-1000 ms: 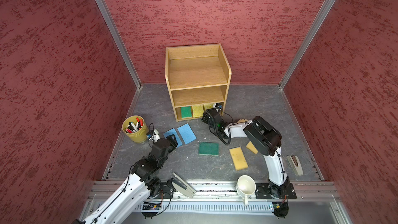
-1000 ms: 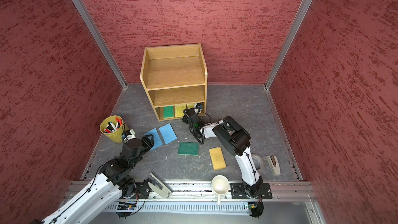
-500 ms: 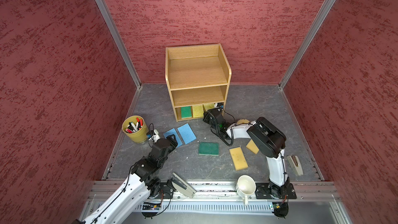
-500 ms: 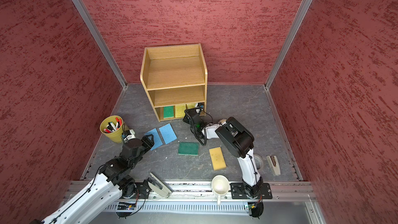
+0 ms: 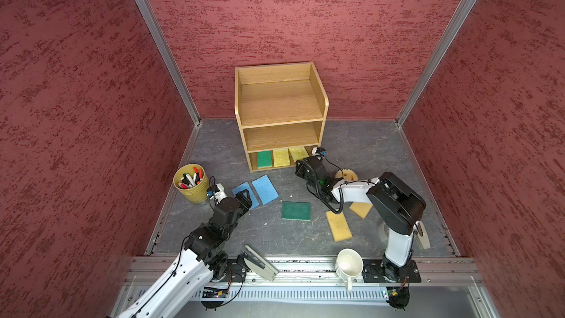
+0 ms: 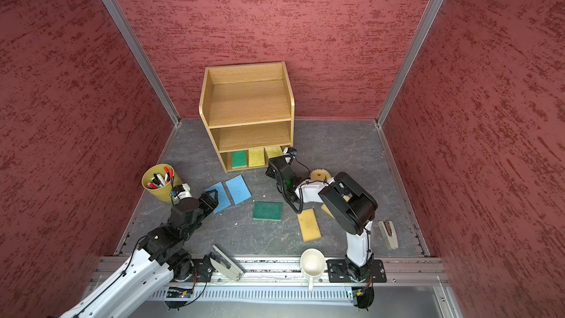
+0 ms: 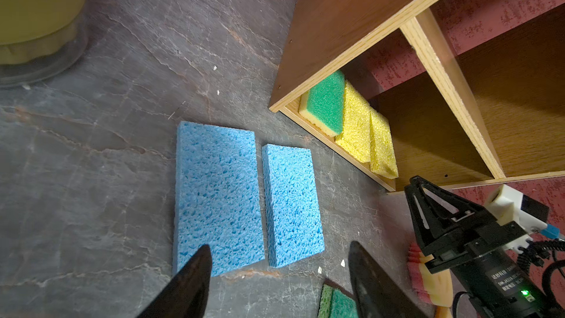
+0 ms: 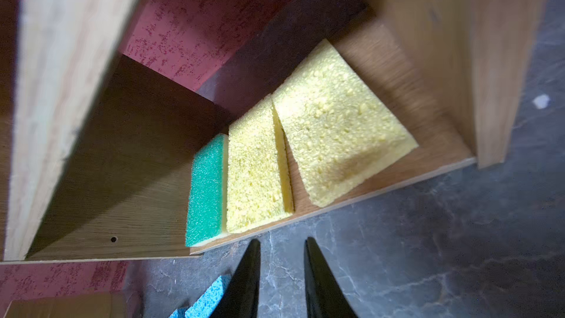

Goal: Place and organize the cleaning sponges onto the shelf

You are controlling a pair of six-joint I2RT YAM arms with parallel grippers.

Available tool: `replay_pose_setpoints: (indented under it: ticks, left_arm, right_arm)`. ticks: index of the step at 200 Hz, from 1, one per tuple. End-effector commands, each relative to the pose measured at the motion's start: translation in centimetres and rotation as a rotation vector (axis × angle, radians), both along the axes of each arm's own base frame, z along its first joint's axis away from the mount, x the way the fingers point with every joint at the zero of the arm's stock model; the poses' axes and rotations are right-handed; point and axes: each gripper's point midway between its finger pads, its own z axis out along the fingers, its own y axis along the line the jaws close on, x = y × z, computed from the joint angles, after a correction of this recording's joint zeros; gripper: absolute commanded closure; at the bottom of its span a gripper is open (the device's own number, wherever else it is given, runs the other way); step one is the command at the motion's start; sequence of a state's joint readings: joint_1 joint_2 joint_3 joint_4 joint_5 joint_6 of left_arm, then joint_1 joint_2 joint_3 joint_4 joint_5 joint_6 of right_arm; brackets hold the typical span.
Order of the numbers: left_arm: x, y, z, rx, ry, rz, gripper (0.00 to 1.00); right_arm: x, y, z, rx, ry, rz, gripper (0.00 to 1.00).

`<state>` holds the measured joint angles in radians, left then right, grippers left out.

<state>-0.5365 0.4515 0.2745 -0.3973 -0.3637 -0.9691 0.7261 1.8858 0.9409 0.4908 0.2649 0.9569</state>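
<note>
The wooden shelf (image 5: pixel 279 111) stands at the back. Its bottom tier holds a green sponge (image 8: pixel 206 191) and two yellow sponges (image 8: pixel 256 175) (image 8: pixel 339 136) side by side. My right gripper (image 8: pixel 282 240) sits just outside that tier's front edge, open a little, with nothing between its fingers. On the floor lie two blue sponges (image 7: pixel 217 197) (image 7: pixel 290 206), a green sponge (image 5: pixel 296 211), two tan sponges (image 5: pixel 338 226) (image 5: pixel 360 209) and a round yellow sponge (image 5: pixel 345 175) partly hidden behind the right arm. My left gripper (image 7: pixel 279 246) hovers open and empty at the near ends of the blue sponges.
A yellow pen cup (image 5: pixel 191 183) stands left of the left gripper. A white mug (image 5: pixel 348 263) and a grey stapler-like tool (image 5: pixel 260 263) rest on the front rail. Another such tool (image 5: pixel 423 234) lies at the right. Red walls close in three sides.
My right gripper has backed a little away from the shelf's bottom tier and its jaws have parted. The right elbow has swung rightward. The left arm has barely moved.
</note>
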Motion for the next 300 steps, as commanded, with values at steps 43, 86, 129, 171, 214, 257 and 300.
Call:
replay_pose_setpoints:
  ticks: [43, 86, 129, 171, 214, 257, 300]
  left_arm:
    - [-0.1, 0.4, -0.7, 0.023, 0.009, 0.007, 0.29]
    - [-0.1, 0.5, -0.9, 0.024, 0.015, 0.012, 0.28]
    - [-0.1, 0.6, -1.0, 0.024, 0.017, 0.014, 0.28]
    - [-0.2, 0.6, -1.2, 0.026, 0.023, 0.015, 0.28]
    - [-0.2, 0.7, -1.3, 0.023, 0.025, 0.017, 0.27]
    - [-0.3, 0.7, -1.5, 0.022, 0.028, 0.017, 0.27]
    - [-0.3, 0.7, -1.7, 0.018, 0.029, 0.019, 0.27]
  right_arm:
    - [2.4, -2.3, -1.5, -0.079, 0.014, -0.081, 0.67]
    - [3.6, -2.7, -2.3, -0.085, 0.024, -0.104, 0.66]
    - [4.1, -3.0, -3.3, -0.073, 0.049, -0.126, 0.65]
    - [4.6, -2.2, -3.4, -0.026, 0.051, -0.124, 0.65]
    - [5.1, -1.2, -2.7, 0.018, 0.039, -0.110, 0.65]
    - [5.0, -0.4, -2.7, 0.043, 0.038, -0.098, 0.65]
    - [5.3, 0.9, -2.8, 0.054, 0.043, -0.078, 0.70]
